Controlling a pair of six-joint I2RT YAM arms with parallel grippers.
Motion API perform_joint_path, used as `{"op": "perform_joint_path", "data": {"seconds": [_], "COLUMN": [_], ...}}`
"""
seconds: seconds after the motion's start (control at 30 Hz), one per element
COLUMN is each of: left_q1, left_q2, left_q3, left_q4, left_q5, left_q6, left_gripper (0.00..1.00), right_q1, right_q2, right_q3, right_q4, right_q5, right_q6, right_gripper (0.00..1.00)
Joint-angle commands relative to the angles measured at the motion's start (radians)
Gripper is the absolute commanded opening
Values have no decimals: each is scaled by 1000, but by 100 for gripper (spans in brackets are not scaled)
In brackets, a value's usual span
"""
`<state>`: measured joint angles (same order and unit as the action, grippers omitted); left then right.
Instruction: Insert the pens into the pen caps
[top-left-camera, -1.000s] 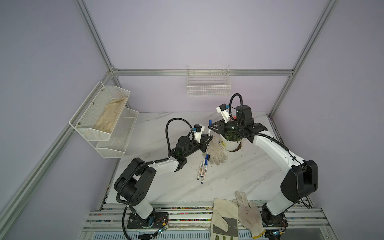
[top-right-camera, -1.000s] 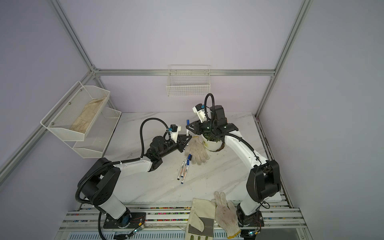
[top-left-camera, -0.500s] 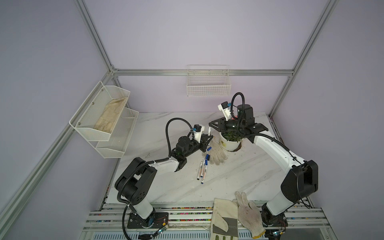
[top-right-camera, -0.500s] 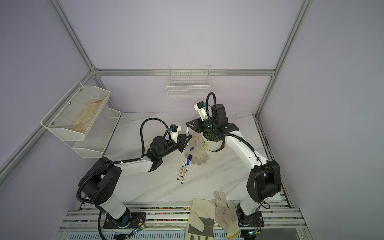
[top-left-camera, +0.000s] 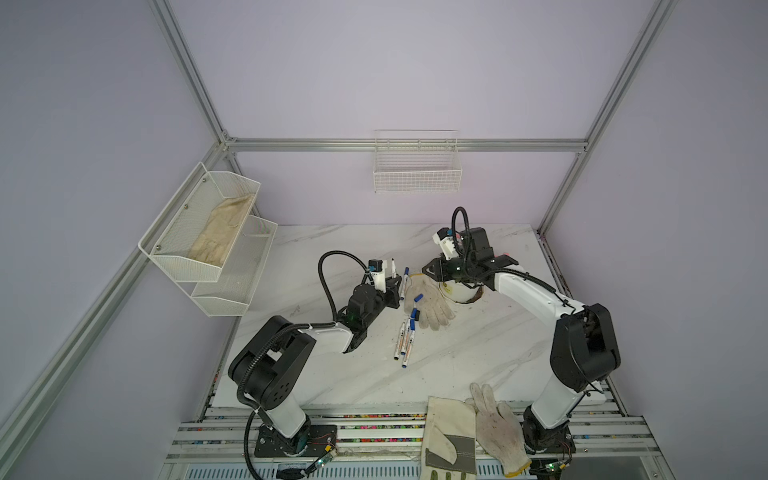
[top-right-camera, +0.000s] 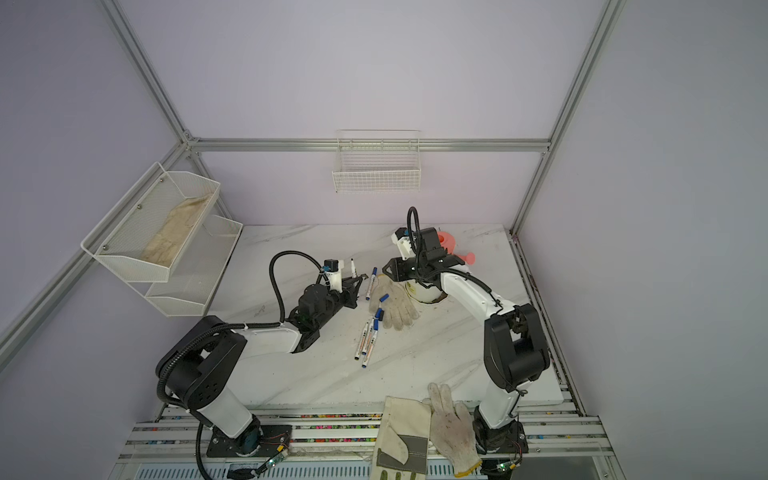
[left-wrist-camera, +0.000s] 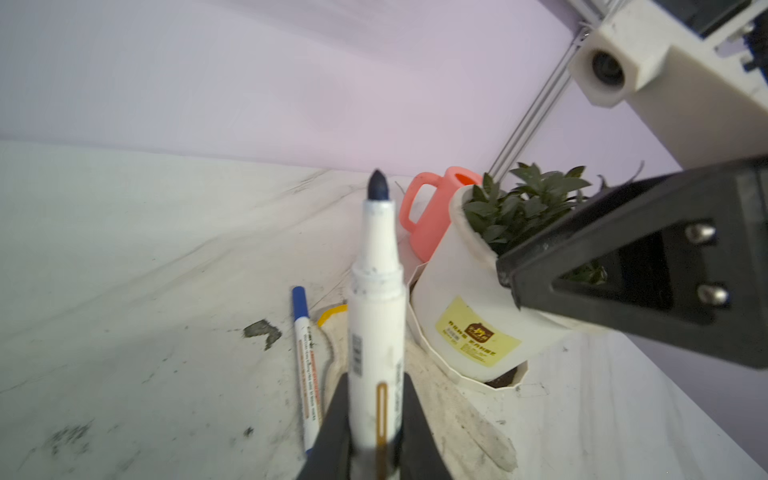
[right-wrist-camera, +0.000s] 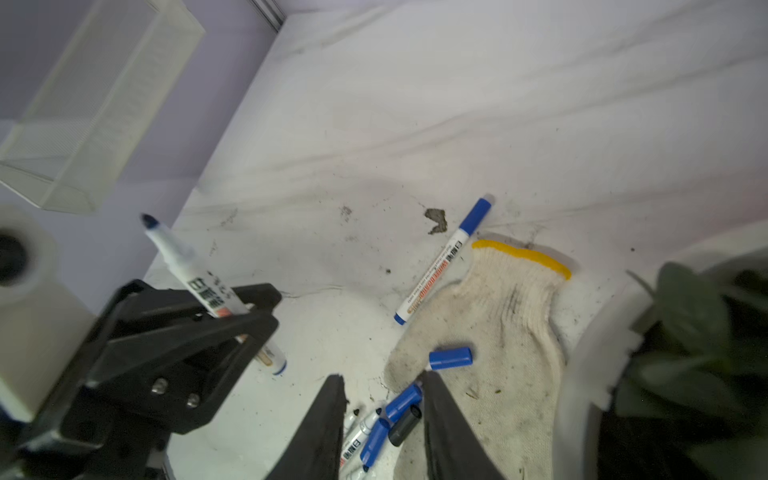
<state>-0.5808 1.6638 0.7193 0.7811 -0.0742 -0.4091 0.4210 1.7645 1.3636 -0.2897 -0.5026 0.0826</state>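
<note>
My left gripper (left-wrist-camera: 376, 382) is shut on an uncapped white pen (left-wrist-camera: 376, 291), dark tip up; both top views show that pen (top-left-camera: 392, 267) (top-right-camera: 353, 268). My right gripper (right-wrist-camera: 382, 399) hangs open and empty above the knitted glove (top-left-camera: 430, 299). Under it lie blue pen caps (right-wrist-camera: 401, 401) and a black cap (right-wrist-camera: 405, 424). A blue cap (right-wrist-camera: 451, 358) (top-left-camera: 418, 297) rests on the glove. A capped pen (top-left-camera: 404, 283) (right-wrist-camera: 444, 259) lies beside the glove's cuff. Several pens (top-left-camera: 403, 340) (top-right-camera: 365, 338) lie together nearer the front.
A white plant pot (top-left-camera: 459, 291) stands under the right arm, a pink watering can (top-right-camera: 451, 245) behind it. Two more gloves (top-left-camera: 469, 428) lie at the front edge. A wire rack (top-left-camera: 208, 232) hangs at the left, a wire basket (top-left-camera: 417, 166) on the back wall.
The right gripper has come down a little toward the glove. The left gripper has shifted slightly with the pen still in it.
</note>
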Motion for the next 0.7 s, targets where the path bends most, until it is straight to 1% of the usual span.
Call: {"op": "perform_joint_path", "data": {"seconds": [0.0,0.07,0.13,0.27,0.5,0.67], "left_q1": [3,3,4,4,6,16], "left_q2": [-58,-67,-77,-102,-145,-151], "left_q3": [-45,-56,-67,-97,-113,-120], "left_q4": [17,19,20,23,-19,-12], "left_q5": [-77,-80,-88,-93,-84,-76], "left_q6": [16,33,40,47,87,85], "left_gripper": [0,0,0,0,0,0], "right_q1": [58,89,107,117,117,117], "right_q2": [86,144,193,285,339,380], "right_q3": [28,63,94,168,216,256], "right_q4": [-134,-174,-195,-257,-276,-288], "right_q5": [107,146,174,236,277,286], "right_q6": [-66,-76,-59,-29,9,31], "right_gripper": [34,34,35,35,37,37]}}
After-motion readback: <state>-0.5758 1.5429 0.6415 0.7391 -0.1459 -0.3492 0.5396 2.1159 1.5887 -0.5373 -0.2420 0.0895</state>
